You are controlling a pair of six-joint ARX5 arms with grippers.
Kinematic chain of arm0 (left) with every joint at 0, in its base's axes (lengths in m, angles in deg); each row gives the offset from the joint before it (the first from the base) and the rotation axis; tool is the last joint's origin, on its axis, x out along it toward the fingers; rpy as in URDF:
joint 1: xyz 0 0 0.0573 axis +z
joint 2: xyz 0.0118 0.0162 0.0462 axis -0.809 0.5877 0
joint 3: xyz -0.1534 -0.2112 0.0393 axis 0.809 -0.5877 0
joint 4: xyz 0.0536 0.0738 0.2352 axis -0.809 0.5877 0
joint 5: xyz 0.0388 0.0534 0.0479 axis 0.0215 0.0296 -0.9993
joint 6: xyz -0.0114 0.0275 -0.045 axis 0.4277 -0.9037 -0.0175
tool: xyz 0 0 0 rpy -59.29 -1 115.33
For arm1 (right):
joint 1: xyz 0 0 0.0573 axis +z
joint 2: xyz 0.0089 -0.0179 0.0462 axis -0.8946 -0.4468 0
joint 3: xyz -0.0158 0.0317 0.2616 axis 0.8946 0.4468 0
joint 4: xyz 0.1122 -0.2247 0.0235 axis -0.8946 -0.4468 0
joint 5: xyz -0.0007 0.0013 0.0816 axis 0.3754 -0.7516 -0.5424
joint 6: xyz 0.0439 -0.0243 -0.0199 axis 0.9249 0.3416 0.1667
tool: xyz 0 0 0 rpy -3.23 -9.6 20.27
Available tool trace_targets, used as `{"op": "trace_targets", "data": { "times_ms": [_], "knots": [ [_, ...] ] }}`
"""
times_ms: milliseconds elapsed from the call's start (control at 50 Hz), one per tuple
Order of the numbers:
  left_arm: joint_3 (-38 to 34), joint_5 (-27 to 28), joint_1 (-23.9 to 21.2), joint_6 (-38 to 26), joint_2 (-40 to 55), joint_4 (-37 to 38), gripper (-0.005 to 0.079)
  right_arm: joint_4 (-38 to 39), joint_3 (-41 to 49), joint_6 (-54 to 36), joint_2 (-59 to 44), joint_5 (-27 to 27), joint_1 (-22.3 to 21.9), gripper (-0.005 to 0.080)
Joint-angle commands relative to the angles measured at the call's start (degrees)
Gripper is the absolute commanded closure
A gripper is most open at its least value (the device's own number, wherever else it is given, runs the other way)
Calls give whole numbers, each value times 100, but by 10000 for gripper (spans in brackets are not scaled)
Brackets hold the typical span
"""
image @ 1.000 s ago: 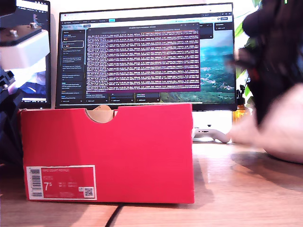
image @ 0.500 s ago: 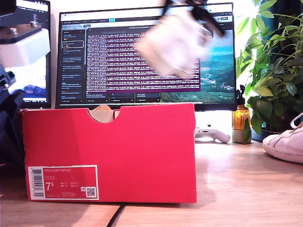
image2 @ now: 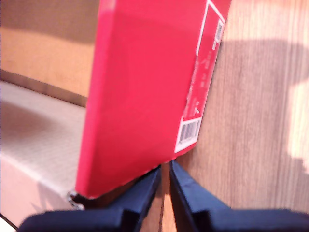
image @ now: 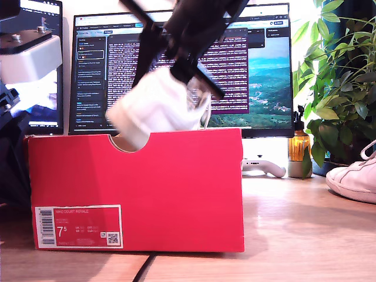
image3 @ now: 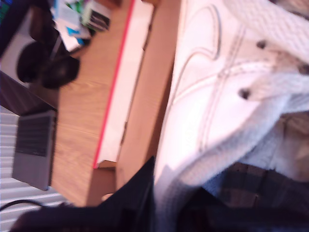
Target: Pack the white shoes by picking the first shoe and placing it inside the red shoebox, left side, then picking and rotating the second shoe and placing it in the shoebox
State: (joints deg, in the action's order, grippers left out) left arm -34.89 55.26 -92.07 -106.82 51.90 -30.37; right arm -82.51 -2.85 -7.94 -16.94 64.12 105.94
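my second gripper (image: 191, 73) clamped on a white shoe (image: 158, 108), hanging over the red box (image: 135, 188) at its notch, exterior view | other shoe (image: 352, 179) on the table, exterior view's right, well apart | my first gripper (image2: 165, 176) fingers nearly together, empty, beside the box's label end

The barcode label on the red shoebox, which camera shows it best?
The exterior view: the barcode label faces that camera squarely, with the 7.5 readable on the red shoebox. The first wrist view shows it edge-on and blurred. The second wrist view does not show it.
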Motion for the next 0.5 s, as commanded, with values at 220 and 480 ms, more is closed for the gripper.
{"op": "trace_targets", "data": {
  "times_ms": [220, 480],
  "knots": [
    [44, 46, 2, 48, 28, -35, 700, 345, -66, 105, -509, 2, 216, 765],
    [44, 46, 2, 48, 28, -33, 700, 382, -66, 116, -822, 72, 251, 765]
  ]
}}
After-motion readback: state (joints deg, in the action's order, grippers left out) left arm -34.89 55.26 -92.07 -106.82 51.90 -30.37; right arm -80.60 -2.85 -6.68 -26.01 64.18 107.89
